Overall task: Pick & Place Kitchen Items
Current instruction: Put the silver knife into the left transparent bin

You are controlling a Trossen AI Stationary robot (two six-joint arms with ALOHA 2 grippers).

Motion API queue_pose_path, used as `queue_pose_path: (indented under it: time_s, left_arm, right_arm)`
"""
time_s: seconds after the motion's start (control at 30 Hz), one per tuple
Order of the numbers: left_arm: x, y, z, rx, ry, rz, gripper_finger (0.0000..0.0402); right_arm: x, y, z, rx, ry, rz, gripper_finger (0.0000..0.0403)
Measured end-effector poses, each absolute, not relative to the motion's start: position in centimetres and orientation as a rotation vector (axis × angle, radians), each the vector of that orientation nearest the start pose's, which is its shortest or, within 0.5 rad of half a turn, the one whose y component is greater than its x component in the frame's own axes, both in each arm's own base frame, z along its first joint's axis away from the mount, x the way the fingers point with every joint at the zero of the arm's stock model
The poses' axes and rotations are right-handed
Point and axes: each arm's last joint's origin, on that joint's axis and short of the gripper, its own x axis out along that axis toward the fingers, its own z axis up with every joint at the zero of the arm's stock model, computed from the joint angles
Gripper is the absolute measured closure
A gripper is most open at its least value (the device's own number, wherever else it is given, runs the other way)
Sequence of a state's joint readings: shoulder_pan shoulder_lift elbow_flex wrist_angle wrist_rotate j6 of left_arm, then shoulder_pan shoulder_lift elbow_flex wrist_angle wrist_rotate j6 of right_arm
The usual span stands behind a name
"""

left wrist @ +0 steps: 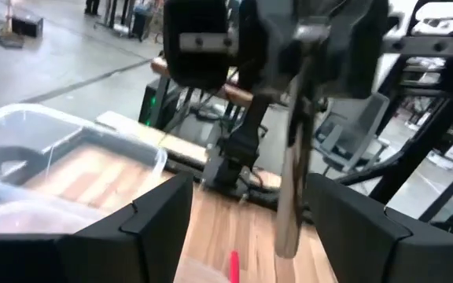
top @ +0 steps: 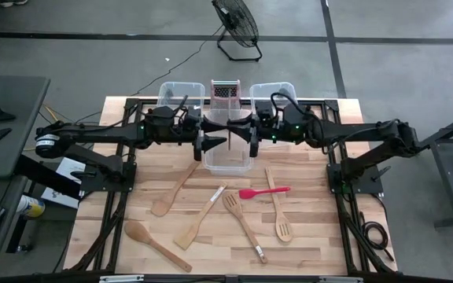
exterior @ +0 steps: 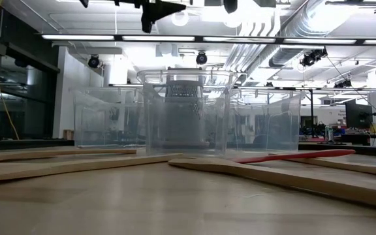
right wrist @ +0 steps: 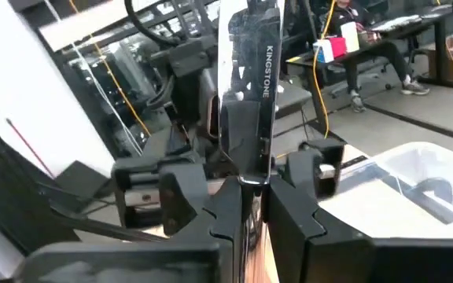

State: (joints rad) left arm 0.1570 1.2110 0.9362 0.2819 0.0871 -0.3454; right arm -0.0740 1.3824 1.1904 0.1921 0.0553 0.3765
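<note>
High: both tools meet over the middle bin (top: 228,161); wooden utensils (top: 181,189) and red spatula (top: 263,192) lie on the surface (top: 305,244).
Right wrist: right tool (right wrist: 246,206) clamped on a metal knife (right wrist: 252,86); stiff, slick, pinch it at the neck.
Left wrist: left tool (left wrist: 246,216) wide, empty.

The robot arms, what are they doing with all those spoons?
They are putting kitchen tools into clear bins. The right gripper is shut on a shiny knife and holds it over the middle bin. The left gripper hangs open right across from it, holding nothing. Wooden spoons and spatulas and a red spatula lie on the table, waiting to be picked up.
</note>
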Motion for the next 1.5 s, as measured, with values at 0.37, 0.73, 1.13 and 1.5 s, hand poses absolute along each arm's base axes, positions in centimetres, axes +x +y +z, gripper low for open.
queue_pose_path:
  time_s: [0.37, 0.73, 1.13, 1.5]
  left_arm:
    - [27.3, 3.9, 34.3, -0.366, -0.016, 0.018, 0.0154]
    - [27.3, 3.9, 34.3, -0.396, -0.013, 0.018, 0.02]
    - [27.3, 3.9, 34.2, -0.392, -0.004, 0.014, 0.0351]
    - [27.3, 3.9, 33.9, -0.402, 0.03, 0.012, 0.0361]
  right_arm:
    - [33.3, -2.7, 36.6, 0.342, -0.056, -0.142, 0.0369]
    - [34.3, -2.7, 35.7, 0.343, -0.053, -0.121, 0.0369]
    - [34.3, -2.9, 35.6, 0.349, -0.046, -0.104, 0.0369]
    - [34.3, -2.9, 35.4, 0.357, -0.016, -0.087, 0.033]
